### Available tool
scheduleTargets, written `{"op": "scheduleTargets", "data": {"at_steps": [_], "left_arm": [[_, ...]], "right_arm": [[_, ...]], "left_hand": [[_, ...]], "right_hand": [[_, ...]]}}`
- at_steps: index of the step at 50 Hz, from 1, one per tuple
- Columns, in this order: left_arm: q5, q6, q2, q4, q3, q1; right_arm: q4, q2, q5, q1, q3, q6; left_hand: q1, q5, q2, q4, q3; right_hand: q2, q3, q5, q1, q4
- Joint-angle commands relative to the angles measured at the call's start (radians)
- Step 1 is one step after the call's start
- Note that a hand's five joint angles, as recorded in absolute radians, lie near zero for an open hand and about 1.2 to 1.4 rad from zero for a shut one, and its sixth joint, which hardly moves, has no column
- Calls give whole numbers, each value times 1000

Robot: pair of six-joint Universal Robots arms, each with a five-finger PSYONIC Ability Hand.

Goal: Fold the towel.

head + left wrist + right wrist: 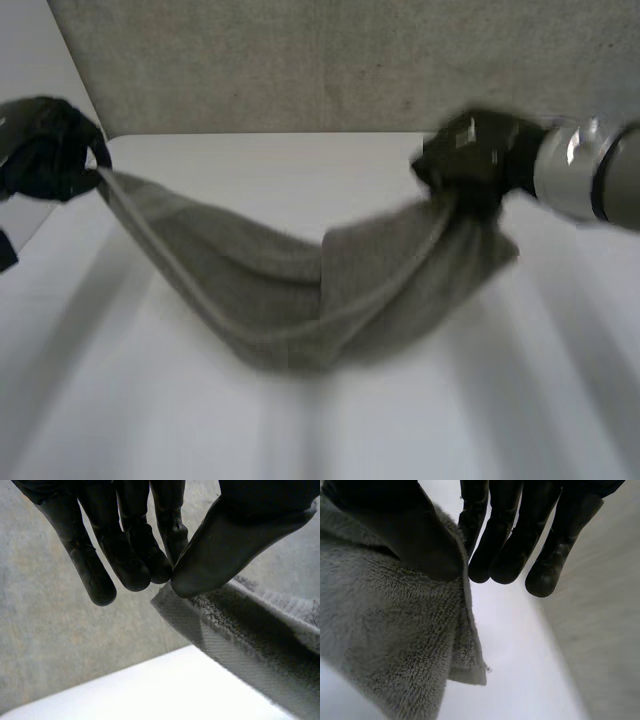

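Grey terry towel point(300, 290) hangs slung between the two hands above the white bench point(130, 420). Its middle sags lowest, near or on the surface; I cannot tell which. At one end the left hand point(45, 150) pinches a corner, thumb pressed to the fingertips point(135, 575) with the hem caught between them. At the other end the right hand point(470, 160) grips the edge, thumb clamping the pile against the fingers point(505, 555). Behind the bench stands a speckled grey wall point(330, 60), meeting its far edge.
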Motion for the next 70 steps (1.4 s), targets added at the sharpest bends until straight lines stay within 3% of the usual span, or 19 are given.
{"op": "scheduleTargets", "data": {"at_steps": [1,3,7,12,14,16,20,28,33,39,41,43,51,60,70], "left_arm": [[-285,-17,-165,-45,439,-115],[-403,-62,-183,-53,604,-147],[-446,-130,-202,-58,692,-153],[-425,-186,-200,-64,634,-153],[-382,-183,-188,-50,489,-150],[-348,-178,-183,-39,415,-147],[-258,-137,-197,22,211,-139],[-228,2,-307,119,-62,-116],[-231,120,-337,100,-90,-113],[-237,170,-326,79,-87,-118],[-237,170,-295,79,-92,-116],[-236,170,-286,80,-98,-116],[-233,170,-281,85,-125,-115],[-230,171,-280,87,-135,-113],[-228,171,-280,87,-136,-109]], "right_arm": [[-416,47,140,47,-312,341],[-549,23,163,44,-309,471],[-535,-14,150,43,-292,475],[-353,-14,108,56,-167,335],[-262,-4,102,58,-23,188],[-240,-5,102,57,71,133],[-319,-8,99,55,335,59],[-461,-7,98,56,616,50],[-468,22,105,60,665,47],[-468,21,101,73,669,48],[-473,12,98,73,676,57],[-473,4,98,73,678,60],[-482,-31,93,63,719,60],[-651,-68,84,34,819,59],[-695,-53,59,-8,859,62]], "left_hand": [[135,72,42,35,48],[135,72,42,35,48],[135,72,42,35,48],[135,72,42,35,48],[135,72,42,35,48],[135,72,42,35,48],[135,72,42,35,48],[135,72,42,35,48],[135,72,42,35,48],[135,72,42,35,48],[135,72,42,35,48],[135,72,42,35,48],[135,72,42,35,48],[135,72,42,35,48],[135,72,42,35,48]], "right_hand": [[66,53,69,106,58],[66,53,69,106,58],[66,53,69,106,58],[66,53,69,106,58],[66,53,69,106,58],[66,53,69,106,58],[66,53,69,106,58],[66,53,69,106,58],[66,53,69,106,58],[32,19,35,71,24],[-628,-641,-626,-589,-636],[-718,-731,-716,-679,-726],[-713,-727,-711,-674,-721],[-687,-700,-685,-648,-695],[-658,-671,-655,-618,-666]]}}
